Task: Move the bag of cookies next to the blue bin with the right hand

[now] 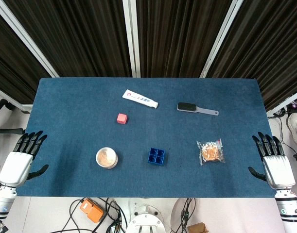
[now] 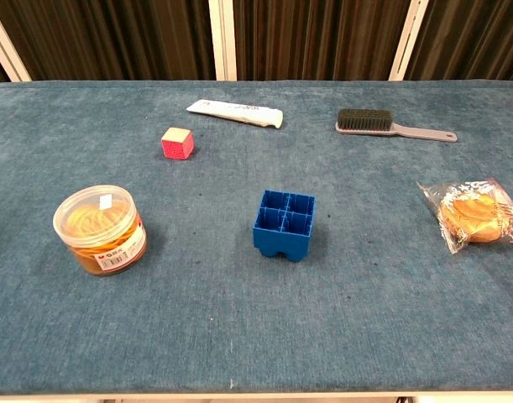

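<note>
Nearest the camera, right hand [image 1: 274, 164] parked off the table's [image 1: 65, 107] right edge, fingers spread, holding nothing. Left hand [image 1: 19, 160] likewise at the opposite edge, fingers apart, empty. Neither shows in the chest view.

Bag of cookies [image 1: 211, 152] lies flat at about 9 o'clock from the right hand, near it, untouched. Blue bin [image 1: 157, 156] sits well apart from the bag, further toward 9 o'clock.

Step in hand, by my reading: the reach has not begun. Next move calls for the right hand to travel in over the bag, grasp the crinkly wrapper from above, then carry it leftward to just beside the bin.
</note>
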Available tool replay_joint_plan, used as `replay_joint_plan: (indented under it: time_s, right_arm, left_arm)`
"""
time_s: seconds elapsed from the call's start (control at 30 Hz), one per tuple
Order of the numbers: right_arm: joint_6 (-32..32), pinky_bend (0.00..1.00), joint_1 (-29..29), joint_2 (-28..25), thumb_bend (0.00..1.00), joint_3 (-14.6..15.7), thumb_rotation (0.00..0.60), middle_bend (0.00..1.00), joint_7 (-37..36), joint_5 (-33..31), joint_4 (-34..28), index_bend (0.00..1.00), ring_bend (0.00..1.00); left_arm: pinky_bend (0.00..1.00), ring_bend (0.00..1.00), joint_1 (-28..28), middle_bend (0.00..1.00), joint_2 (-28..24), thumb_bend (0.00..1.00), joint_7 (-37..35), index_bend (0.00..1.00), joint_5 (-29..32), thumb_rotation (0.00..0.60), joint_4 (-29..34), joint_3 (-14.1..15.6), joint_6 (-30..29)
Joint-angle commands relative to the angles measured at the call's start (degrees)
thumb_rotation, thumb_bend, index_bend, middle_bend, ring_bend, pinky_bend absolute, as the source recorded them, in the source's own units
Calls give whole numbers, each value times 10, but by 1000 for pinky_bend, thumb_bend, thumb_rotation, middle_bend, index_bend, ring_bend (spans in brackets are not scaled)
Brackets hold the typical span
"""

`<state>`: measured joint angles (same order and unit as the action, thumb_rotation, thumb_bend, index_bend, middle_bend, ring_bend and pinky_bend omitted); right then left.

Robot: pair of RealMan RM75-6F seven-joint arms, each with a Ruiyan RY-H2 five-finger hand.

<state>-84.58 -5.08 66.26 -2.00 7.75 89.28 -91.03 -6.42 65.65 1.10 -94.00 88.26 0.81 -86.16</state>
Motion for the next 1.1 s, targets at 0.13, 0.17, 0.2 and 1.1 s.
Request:
replay_joint_plan:
  time_s: [0.13, 0.17, 0.2, 1.1]
  right_arm:
    - [25, 0, -11, 1, 307, -3, 600, 0, 10, -15, -3, 0, 0]
    - [30, 0, -14, 2, 307, -4, 600, 0, 13, -17, -3, 0, 0]
    - [39, 0, -21, 6, 307, -6, 600, 0, 16, -16, -1, 0, 0]
    - [298, 641, -208, 117, 376, -28, 600, 580, 89, -102, 70, 721, 595]
  left_arm:
    - [5, 0, 0, 0, -2, 149, 7, 0, 13, 600, 9, -1, 8]
    - [5, 0, 0, 0, -3, 148, 6, 0, 14, 600, 10, -1, 9]
    - [5, 0, 0, 0, -4, 148, 5, 0, 16, 600, 10, -1, 11]
    - [5, 0, -2, 0, -19, 154, -32, 0, 5, 600, 6, 7, 8]
